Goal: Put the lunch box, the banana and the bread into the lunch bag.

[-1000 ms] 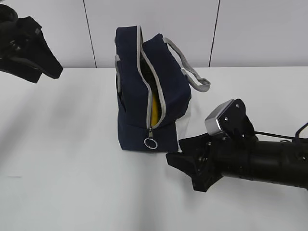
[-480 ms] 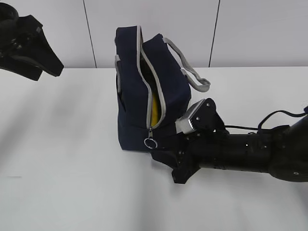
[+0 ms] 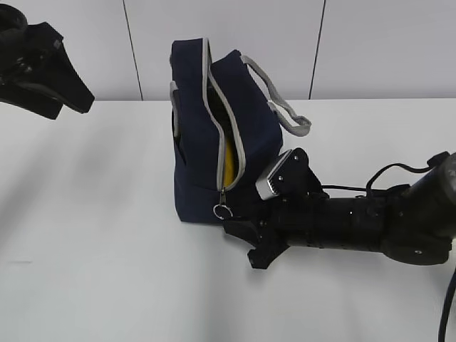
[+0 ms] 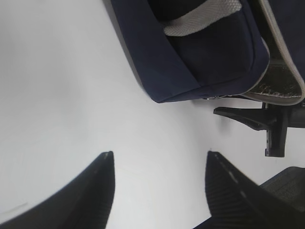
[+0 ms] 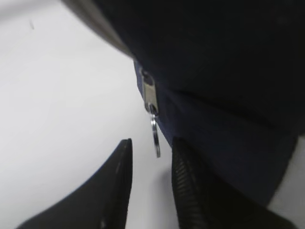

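The navy lunch bag (image 3: 203, 121) stands on the white table with its zipper partly open. The yellow banana (image 3: 229, 167) shows inside through the gap. The lunch box and the bread are hidden or out of view. The metal ring pull (image 3: 223, 211) hangs at the bag's near end. My right gripper (image 3: 242, 244) is open and low, right by that end. In the right wrist view the ring pull (image 5: 156, 142) hangs between the tips of my right gripper (image 5: 152, 140), apart from both fingers. My left gripper (image 3: 71, 110) is open and empty, high at the far left, also seen in its wrist view (image 4: 159, 153).
The bag's grey strap handle (image 3: 285, 107) droops to the right over the table. Silver foil lining (image 4: 279, 81) shows at the bag's mouth. A white panelled wall (image 3: 385, 50) stands behind the table. Bare white table (image 3: 92, 235) lies left and in front of the bag.
My right arm has moved left along the table to the bag's near end, bringing its fingers around the ring pull. The left arm and the bag have not moved.
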You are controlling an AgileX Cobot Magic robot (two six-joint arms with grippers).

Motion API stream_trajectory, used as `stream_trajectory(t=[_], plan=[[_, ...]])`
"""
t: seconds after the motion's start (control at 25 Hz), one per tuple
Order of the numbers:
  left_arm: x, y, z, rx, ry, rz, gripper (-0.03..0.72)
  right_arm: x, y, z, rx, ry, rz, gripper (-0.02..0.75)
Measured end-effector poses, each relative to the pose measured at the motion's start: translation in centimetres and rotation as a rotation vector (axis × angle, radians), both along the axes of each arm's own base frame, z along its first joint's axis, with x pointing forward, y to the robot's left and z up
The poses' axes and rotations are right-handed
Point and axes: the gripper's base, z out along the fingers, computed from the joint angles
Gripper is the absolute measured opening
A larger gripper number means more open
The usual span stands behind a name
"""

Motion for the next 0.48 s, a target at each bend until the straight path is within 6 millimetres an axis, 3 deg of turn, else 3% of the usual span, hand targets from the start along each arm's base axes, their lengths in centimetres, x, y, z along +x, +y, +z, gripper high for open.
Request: stream_trajectory(t=[0.24, 0.48], plan=[[0.0, 0.0, 0.0, 0.0, 0.0, 0.0, 0.433, 0.31, 0.08, -0.15, 0.003, -0.003, -0.007, 0.211], [0.13, 0.0, 0.04, -0.002, -0.013, 0.007, 0.433, 0.39, 0.16, 0.07, 0.03, -0.011, -0.014, 0.073]])
